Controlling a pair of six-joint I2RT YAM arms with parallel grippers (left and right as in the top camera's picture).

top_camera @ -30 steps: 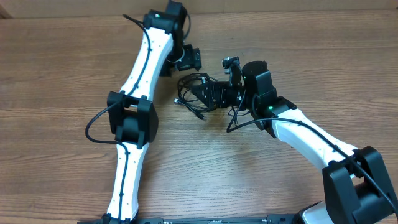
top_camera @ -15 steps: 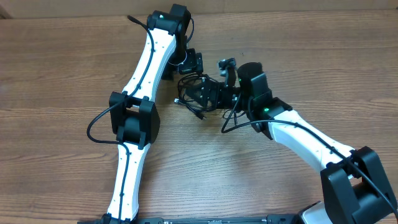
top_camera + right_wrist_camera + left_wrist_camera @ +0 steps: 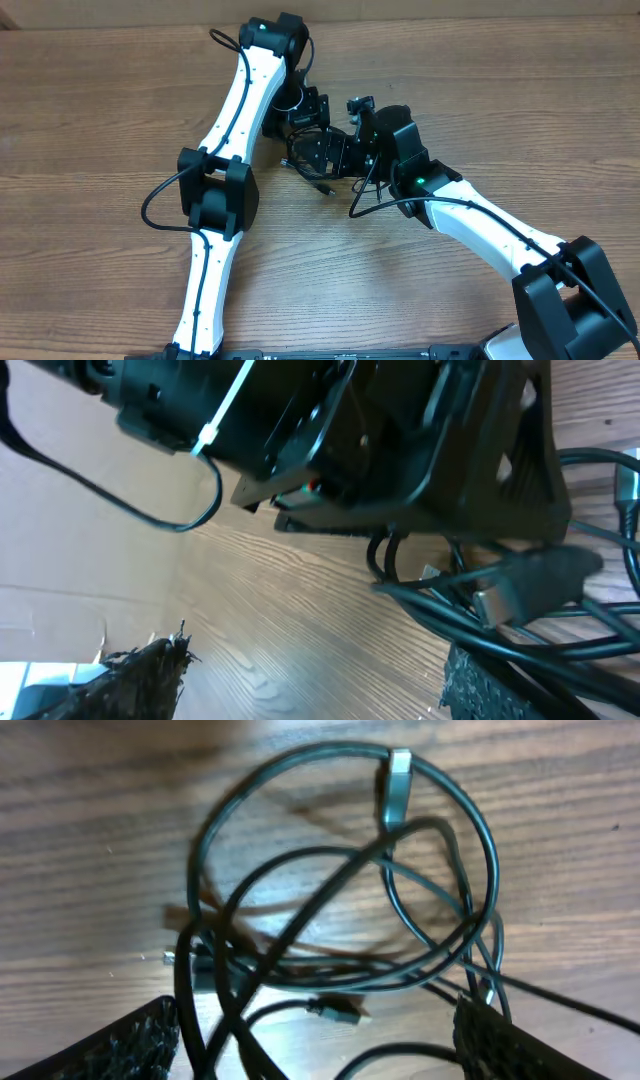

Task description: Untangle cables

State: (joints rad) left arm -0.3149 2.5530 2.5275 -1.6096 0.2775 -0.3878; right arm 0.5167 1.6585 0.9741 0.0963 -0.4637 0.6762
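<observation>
From above, we see the cables (image 3: 296,158) in a messy pile on the wooden table (image 3: 100,120), between the left gripper (image 3: 303,118) and the right gripper (image 3: 337,153). From the left wrist, we see its fingers (image 3: 120,1045) spread wide over the loops. From the right wrist, that gripper's fingers are spread wide too, with cables beside one of them.

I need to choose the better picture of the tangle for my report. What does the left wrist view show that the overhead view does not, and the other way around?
Only the left wrist view: the separate loops of the cables crossing each other, a silver plug at the top of the largest loop, and the left jaws standing wide open at the bottom corners. Only the overhead view: the whole left arm and right arm, converging on the bundle. Both: the cables lying on the wooden table.
</observation>
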